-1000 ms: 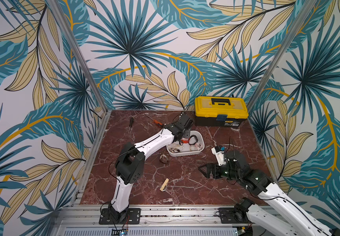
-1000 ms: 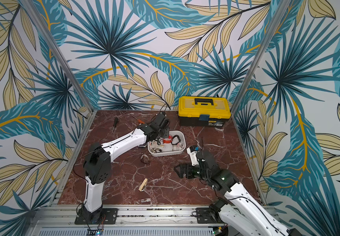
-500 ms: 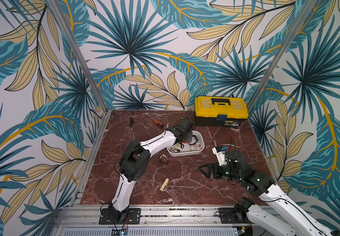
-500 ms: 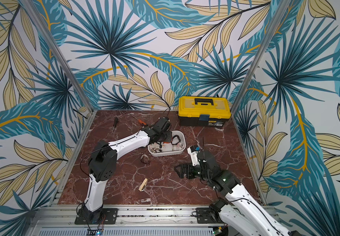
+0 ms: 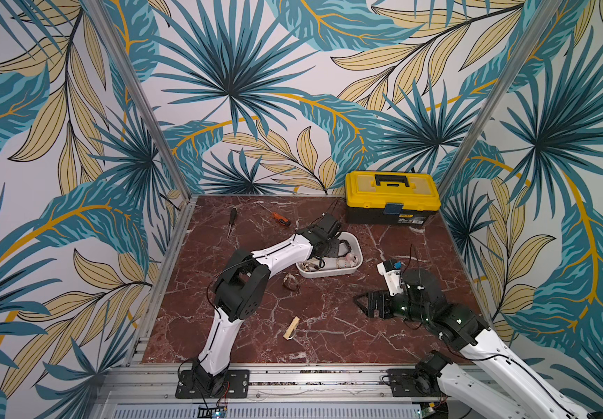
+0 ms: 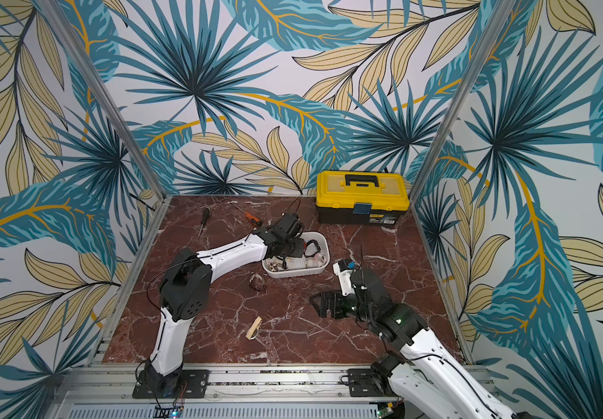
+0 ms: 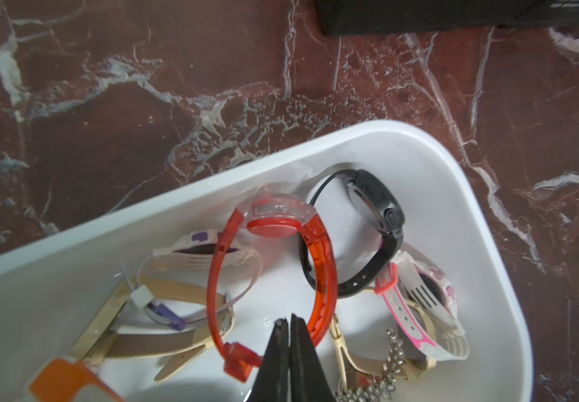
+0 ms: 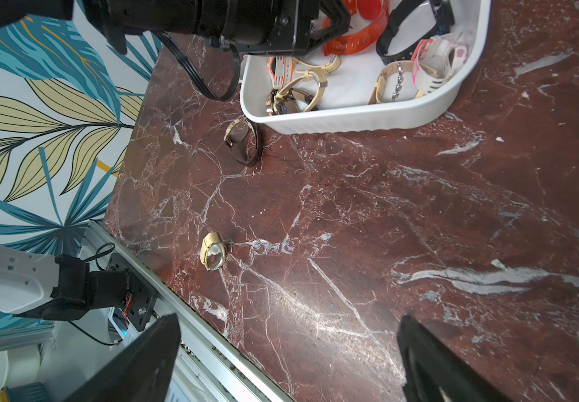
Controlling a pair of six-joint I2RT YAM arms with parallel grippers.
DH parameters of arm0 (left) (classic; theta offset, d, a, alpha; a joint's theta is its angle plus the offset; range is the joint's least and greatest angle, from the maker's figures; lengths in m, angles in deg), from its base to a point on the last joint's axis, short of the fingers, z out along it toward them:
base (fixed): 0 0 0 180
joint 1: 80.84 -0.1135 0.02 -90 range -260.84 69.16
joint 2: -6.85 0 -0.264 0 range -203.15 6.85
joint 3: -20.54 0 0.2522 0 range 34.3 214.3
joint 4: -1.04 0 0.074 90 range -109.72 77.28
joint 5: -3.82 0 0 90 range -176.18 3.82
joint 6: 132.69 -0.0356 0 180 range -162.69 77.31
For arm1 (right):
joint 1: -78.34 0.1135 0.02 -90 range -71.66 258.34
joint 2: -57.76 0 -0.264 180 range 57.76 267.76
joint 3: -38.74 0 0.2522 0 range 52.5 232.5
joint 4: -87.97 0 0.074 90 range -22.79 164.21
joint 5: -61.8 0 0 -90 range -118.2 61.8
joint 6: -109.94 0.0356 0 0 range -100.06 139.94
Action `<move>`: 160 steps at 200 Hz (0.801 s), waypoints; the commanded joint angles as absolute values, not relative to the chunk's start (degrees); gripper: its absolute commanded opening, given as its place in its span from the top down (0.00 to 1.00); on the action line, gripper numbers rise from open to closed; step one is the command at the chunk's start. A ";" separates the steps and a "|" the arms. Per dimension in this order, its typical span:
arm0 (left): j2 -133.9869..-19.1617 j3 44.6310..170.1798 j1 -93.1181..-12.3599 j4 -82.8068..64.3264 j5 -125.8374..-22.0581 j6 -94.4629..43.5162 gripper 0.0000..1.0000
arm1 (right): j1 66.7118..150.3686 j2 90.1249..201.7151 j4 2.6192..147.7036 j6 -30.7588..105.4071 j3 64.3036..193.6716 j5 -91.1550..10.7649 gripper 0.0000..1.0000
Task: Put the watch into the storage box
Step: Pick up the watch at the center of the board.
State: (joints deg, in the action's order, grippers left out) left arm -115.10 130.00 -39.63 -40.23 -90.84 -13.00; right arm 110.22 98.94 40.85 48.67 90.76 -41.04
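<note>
My left gripper (image 7: 288,320) is clenched, its black tips pressed flat together with nothing between them, just beside the glossy strap of the translucent red plastic watch (image 7: 323,275). That watch lies inside the smooth white plastic storage box with rounded corners (image 7: 490,222), among other watches. My right gripper (image 8: 290,320) stands spread wide above the veined red marble tabletop (image 8: 385,209), where a brown-strapped round watch (image 8: 243,139) lies just outside the box's fluted wall.
</note>
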 commanded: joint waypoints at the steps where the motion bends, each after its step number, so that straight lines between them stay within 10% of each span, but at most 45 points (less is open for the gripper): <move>1: -115.98 127.92 -39.47 -38.76 -90.31 -12.54 0.92 | 110.42 98.37 40.24 49.03 89.67 -40.23 0.00; 106: -108.85 122.01 -38.66 -35.58 -91.63 -12.40 0.90 | 110.50 98.28 40.68 49.28 89.86 -40.02 0.00; 160: -98.73 115.96 -38.39 -32.86 -94.46 -12.20 0.61 | 110.49 99.71 42.85 49.48 89.76 -40.30 0.00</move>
